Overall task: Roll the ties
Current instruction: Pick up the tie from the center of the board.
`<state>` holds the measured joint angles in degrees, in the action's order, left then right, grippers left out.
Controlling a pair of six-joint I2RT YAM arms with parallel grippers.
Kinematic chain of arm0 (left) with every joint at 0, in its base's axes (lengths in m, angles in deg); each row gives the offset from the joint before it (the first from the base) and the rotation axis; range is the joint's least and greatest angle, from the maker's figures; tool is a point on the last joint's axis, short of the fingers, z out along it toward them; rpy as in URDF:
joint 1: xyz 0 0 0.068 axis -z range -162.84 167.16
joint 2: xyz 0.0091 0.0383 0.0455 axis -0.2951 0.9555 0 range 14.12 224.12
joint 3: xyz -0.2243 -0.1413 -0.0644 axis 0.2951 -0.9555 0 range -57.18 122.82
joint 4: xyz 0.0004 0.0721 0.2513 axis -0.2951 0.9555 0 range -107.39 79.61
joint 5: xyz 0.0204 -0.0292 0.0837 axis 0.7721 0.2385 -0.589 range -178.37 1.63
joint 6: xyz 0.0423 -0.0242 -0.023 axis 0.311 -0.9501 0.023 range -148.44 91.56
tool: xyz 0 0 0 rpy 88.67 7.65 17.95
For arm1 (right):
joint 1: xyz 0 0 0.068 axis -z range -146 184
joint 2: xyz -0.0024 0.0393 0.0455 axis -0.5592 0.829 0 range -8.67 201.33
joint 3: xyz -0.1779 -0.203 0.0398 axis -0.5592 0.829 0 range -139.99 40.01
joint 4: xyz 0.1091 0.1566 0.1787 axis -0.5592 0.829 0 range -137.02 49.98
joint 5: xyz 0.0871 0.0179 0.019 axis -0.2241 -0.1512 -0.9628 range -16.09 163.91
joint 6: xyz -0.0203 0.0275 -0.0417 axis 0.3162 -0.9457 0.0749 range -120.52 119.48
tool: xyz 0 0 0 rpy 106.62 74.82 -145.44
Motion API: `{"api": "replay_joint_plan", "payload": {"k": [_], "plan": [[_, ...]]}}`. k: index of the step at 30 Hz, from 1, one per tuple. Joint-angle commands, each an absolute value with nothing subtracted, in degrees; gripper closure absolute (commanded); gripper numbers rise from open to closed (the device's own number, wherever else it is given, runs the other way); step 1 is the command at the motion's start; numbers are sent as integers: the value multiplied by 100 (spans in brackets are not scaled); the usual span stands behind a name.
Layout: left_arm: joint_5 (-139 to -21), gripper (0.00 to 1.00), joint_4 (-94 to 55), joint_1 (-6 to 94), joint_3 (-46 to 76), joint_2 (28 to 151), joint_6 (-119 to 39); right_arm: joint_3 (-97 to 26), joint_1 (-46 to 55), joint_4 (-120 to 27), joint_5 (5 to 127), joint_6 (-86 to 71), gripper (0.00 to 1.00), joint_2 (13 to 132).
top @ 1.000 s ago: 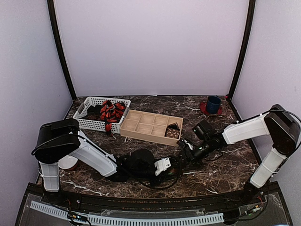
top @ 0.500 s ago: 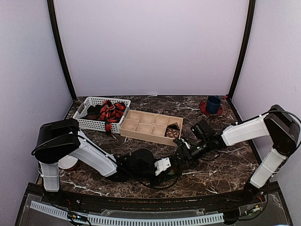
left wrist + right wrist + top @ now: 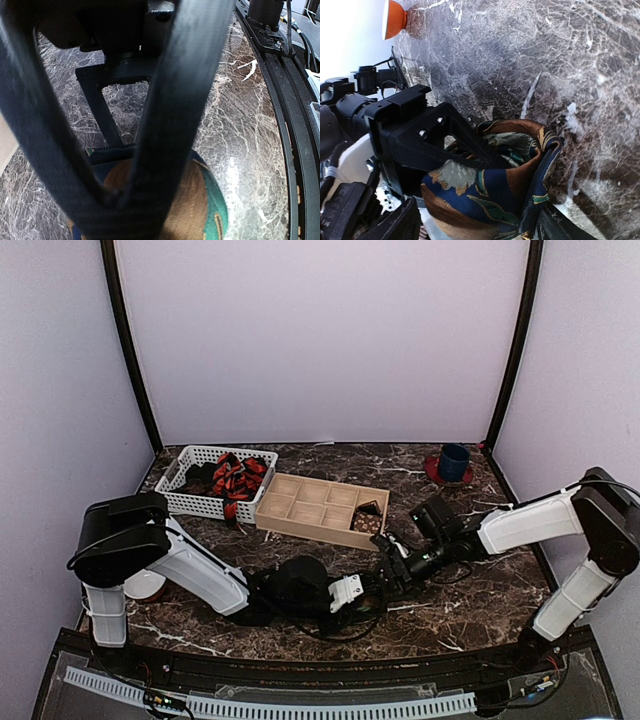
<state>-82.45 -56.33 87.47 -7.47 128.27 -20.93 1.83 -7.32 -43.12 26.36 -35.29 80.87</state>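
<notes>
Veined dark marble table [image 3: 480,610], landmark the pale wooden compartment tray [image 3: 310,495]: left of the tray, a white plastic lattice basket [image 3: 200,451] of loose ties [image 3: 236,478]; before its right front corner, the rolled brown-orange silky tie [image 3: 490,190], navy and green patched, clenched in my left gripper [image 3: 370,586]. My right gripper [image 3: 397,568] stands spread about the coil; I should pinch its soft sides squarely, lest slippery layers spring loose.
</notes>
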Motion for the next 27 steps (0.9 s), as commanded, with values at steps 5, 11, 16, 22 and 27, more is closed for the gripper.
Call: {"api": "replay_joint_plan", "payload": {"k": [5, 11, 16, 22, 27], "plan": [[-8175, 67, -4587, 8791, -1014, 12979, -2097, -165, -1075, -4019, 2851, -3170, 39, 8423], [-8227, 67, -4589, 8787, -1002, 12970, -2153, -14, -1080, -3928, 2991, -3204, 77, 8311], [-8402, 53, -4536, 8791, -915, 12901, -2268, -10, -1082, -3956, 3062, -3375, 100, 8029], [-8924, 14, -4531, 8786, -977, 12417, -2470, -409, -1077, -3539, 3424, -3514, 100, 7784], [-9347, 1, -4522, 8783, -1240, 11687, -2718, -1172, -1078, -2391, 3927, -2962, 100, 7672]]}}
